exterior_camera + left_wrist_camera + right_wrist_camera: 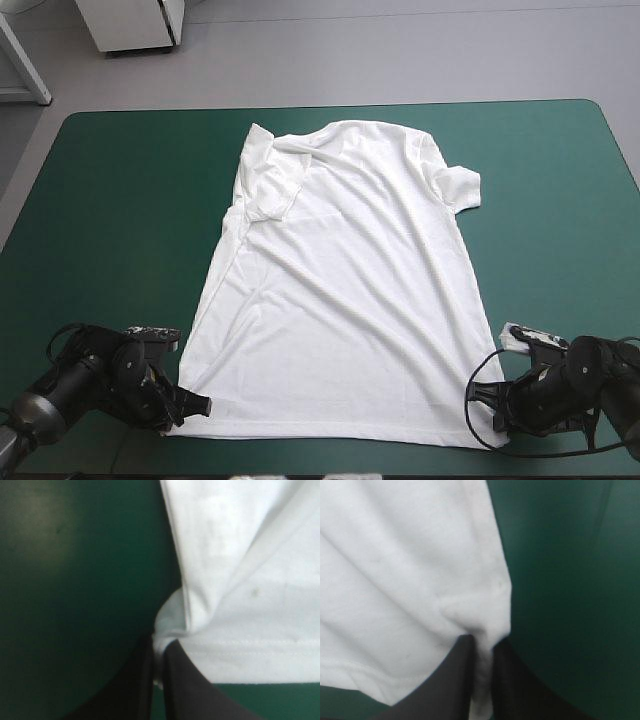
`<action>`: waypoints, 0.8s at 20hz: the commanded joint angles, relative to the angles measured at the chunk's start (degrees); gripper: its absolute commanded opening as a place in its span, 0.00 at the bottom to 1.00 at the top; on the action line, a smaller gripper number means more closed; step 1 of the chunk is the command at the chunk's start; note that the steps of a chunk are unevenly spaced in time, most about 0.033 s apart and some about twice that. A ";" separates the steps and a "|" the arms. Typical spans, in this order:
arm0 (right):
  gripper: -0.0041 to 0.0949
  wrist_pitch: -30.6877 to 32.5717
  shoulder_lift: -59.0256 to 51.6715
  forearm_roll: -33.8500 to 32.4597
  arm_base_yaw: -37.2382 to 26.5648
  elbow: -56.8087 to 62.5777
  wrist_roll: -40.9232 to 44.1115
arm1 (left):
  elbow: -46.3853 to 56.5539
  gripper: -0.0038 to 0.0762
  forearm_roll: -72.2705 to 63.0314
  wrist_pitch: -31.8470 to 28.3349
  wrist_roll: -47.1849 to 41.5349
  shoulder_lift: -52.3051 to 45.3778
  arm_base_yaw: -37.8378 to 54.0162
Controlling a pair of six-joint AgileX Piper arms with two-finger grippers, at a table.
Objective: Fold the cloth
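White cloth: the T-shirt (340,290) lies spread flat on the teal-green cover (120,200), hem at the near edge | left gripper (159,649) pinched on the hem's left corner, right gripper (482,642) pinched on its right corner | we judge it light, limp and prone to sagging | we'd hold it by both corners and lift evenly.

Held 1 white T-shirt (340,290) spread flat on the teal-green cover (110,200), collar toward the far edge, hem close to the near edge, 1 sleeve folded inward
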 commanded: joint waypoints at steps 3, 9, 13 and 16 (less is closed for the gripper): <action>0.03 2.24 2.45 1.47 -0.03 -3.40 -1.95 | -0.20 0.04 -5.90 -7.00 -0.85 0.50 -0.27; 0.03 10.83 -2.62 -2.99 -0.03 -22.31 -1.95 | -15.45 0.04 -5.81 -3.15 0.49 -1.89 -0.27; 0.03 10.83 -3.94 -3.22 -0.03 -41.68 -5.03 | -35.44 0.04 -0.50 0.45 1.19 -2.28 -0.27; 0.03 10.54 -2.45 -4.49 -0.03 -52.62 -7.68 | -46.61 0.04 3.10 0.85 1.19 -2.28 -0.27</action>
